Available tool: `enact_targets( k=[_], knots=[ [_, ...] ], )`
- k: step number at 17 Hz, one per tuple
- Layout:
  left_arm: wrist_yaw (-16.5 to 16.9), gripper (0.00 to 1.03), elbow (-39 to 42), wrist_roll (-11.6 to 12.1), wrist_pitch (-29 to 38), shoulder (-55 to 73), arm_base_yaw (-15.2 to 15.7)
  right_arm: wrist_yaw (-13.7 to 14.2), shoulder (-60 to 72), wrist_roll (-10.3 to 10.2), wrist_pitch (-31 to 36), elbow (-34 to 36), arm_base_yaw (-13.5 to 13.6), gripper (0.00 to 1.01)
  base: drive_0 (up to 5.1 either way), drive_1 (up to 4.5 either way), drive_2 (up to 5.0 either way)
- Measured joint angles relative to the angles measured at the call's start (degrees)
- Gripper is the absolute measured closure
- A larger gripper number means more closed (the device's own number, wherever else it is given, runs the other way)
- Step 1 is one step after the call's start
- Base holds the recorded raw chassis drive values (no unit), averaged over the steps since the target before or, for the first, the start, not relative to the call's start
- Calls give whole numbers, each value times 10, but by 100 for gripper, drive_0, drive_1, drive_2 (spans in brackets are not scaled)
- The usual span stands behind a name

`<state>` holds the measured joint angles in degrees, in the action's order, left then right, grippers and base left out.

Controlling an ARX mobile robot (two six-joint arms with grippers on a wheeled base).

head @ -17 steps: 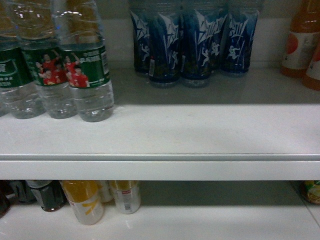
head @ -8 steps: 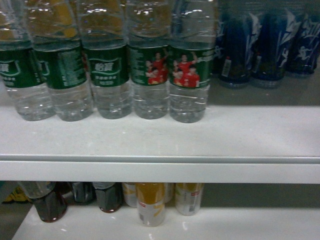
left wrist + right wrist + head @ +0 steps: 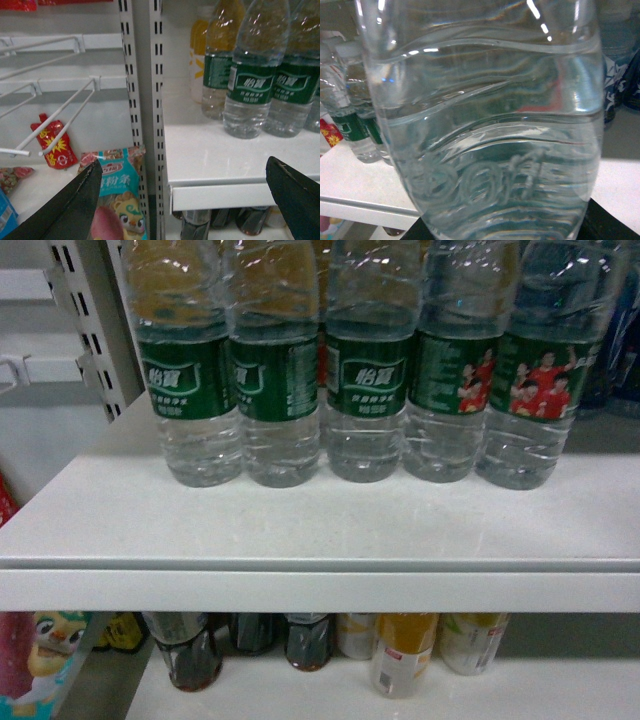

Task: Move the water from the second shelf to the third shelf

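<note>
A row of several water bottles [image 3: 365, 390] with green labels stands on the white shelf [image 3: 320, 530] in the head view; neither gripper shows there. In the right wrist view one clear ribbed water bottle [image 3: 485, 125] fills the frame, and my right gripper [image 3: 505, 232] is shut on it, its dark fingers [image 3: 607, 225] showing at the bottom corners. My left gripper [image 3: 185, 200] hangs open and holds nothing, in front of the shelf's left end, below and left of the water bottles [image 3: 252, 85] standing there.
A slotted metal upright [image 3: 142, 125] bounds the shelf on the left. Beyond it are wire hooks [image 3: 60, 120], a red pouch [image 3: 55, 145] and a teal snack bag [image 3: 117, 200]. Dark cola bottles [image 3: 190, 650] and yellow drinks [image 3: 400, 655] stand on the shelf below. Blue bottles [image 3: 620, 75] stand at right.
The head view has swung left: the water bottles slid rightward across the frame, the blue bottles slid to the right edge of the frame, and the slotted upright came in at the left.
</note>
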<state>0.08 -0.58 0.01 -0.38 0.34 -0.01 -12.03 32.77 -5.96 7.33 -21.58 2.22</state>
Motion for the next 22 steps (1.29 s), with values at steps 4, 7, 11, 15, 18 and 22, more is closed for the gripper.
enact_targets(
  k=[4, 7, 11, 15, 18, 22],
  knots=[
    [-3, 5, 0, 0, 0, 0, 0, -4, 9, 0, -9, -2, 0, 60, -119, 67, 67],
    [-2, 5, 0, 0, 2, 0, 0, -1, 7, 0, -9, -2, 0, 60, 0, 0, 0],
    [-1, 5, 0, 0, 2, 0, 0, 0, 7, 0, -9, -2, 0, 60, 0, 0, 0],
    [-1, 5, 0, 0, 2, 0, 0, 0, 7, 0, -9, -2, 0, 60, 0, 0, 0],
    [-1, 5, 0, 0, 2, 0, 0, 0, 7, 0, -9, -2, 0, 60, 0, 0, 0],
    [-1, 5, 0, 0, 2, 0, 0, 0, 7, 0, -9, -2, 0, 60, 0, 0, 0]
  ],
)
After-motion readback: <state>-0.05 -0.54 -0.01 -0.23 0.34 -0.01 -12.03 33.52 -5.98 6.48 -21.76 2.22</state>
